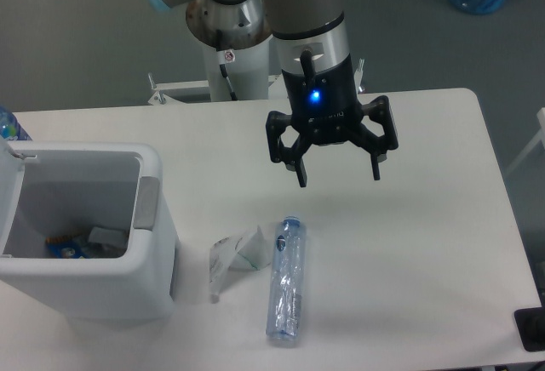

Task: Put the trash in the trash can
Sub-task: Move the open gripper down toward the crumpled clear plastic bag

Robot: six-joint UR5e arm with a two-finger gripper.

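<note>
Two fingers of the gripper point(339, 175) are seen spread wide apart above the white table point(426, 243), with nothing held or touched. At about 7 o'clock from the gripper, a clear plastic bottle point(286, 283) with a blue cap is laid lengthwise on the table. A crumpled clear wrapper point(233, 256) with a green mark is touching its 9 o'clock side. Further toward 9 o'clock, the white trash can point(153, 218) is stood, some scraps visible inside.

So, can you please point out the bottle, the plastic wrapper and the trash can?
bottle point(285, 284): fixed camera view, middle of its clear body.
plastic wrapper point(235, 257): fixed camera view, its crumpled centre.
trash can point(157, 243): fixed camera view, its right outer wall.
</note>
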